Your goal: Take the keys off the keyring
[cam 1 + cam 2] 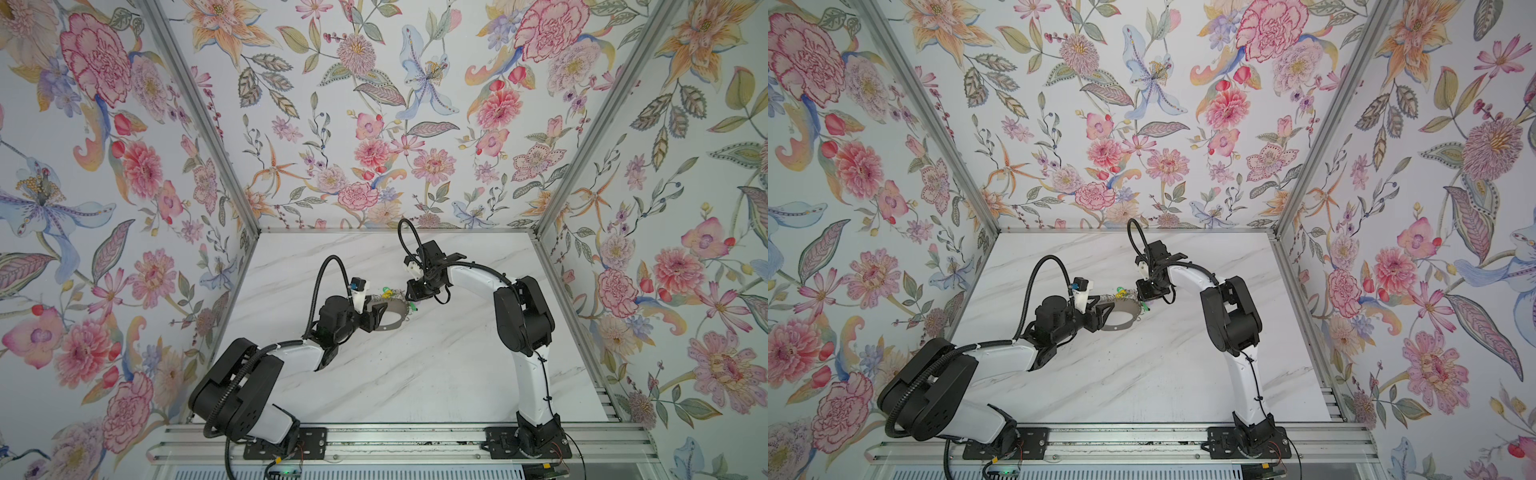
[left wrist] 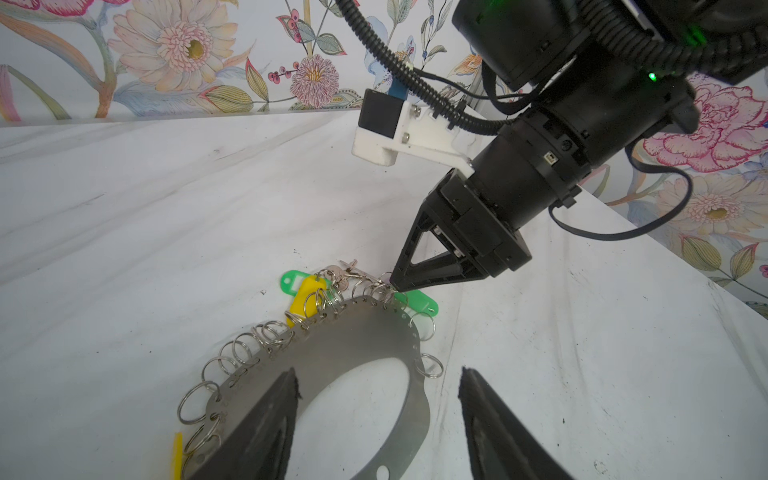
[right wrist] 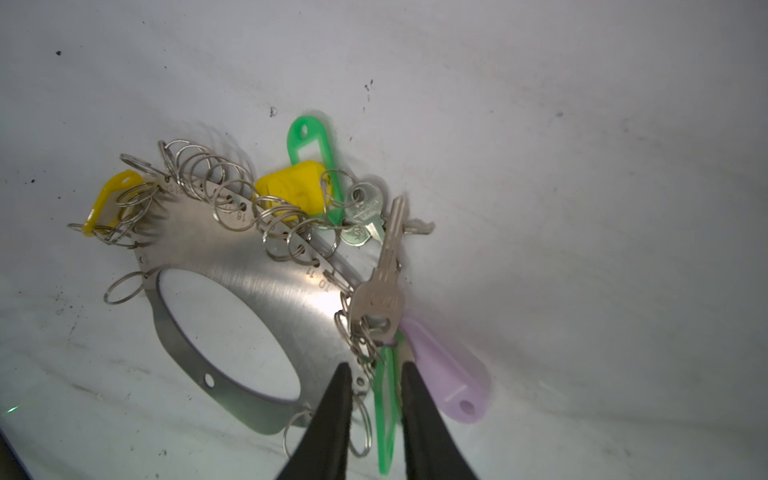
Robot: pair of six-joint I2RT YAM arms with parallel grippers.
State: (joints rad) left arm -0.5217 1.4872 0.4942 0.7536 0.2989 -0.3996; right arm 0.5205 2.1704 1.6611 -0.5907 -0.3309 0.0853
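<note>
The keyring [image 2: 332, 345] is a grey crescent plate lying flat on the table, with wire rings along its outer edge; it shows in both top views [image 1: 394, 319] [image 1: 1121, 318]. Keys [image 3: 390, 266] with green [image 3: 309, 145], yellow [image 3: 297, 187] and purple [image 3: 449, 374] tags hang from the rings. My left gripper [image 2: 378, 378] is open, one finger over the plate and the other past the plate's end. My right gripper [image 3: 376, 370] is part open and closing around a green tag [image 3: 384, 407] at the far rim of the keyring.
The marble table [image 1: 415, 374] is walled by flowered panels on three sides. An aluminium rail [image 1: 395, 440] with both arm bases runs along the front edge. Another yellow tag [image 3: 108, 203] hangs at the far end of the crescent.
</note>
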